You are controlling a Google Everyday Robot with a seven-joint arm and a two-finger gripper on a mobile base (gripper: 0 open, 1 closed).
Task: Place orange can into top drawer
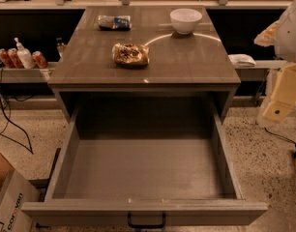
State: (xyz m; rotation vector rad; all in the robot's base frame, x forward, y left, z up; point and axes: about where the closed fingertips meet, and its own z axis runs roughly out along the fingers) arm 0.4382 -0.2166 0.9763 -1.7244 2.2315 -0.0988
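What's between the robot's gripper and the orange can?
Nothing. The camera view shows only bare tabletop between the can and the gripper, which hangs beyond it at the view's right edge.

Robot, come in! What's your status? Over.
Gripper at right edge, beside grey countertop. Crinkly golden-orange can lying on it. Wide grey-brown top drawer open. White bowl, blue-silver packet farther back, not blocking.

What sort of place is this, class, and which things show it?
Probably a robot test lab, not a home: loose cables on the floor, a cardboard box, a lone cabinet with its top drawer open. The claw hangs at right, beside it.
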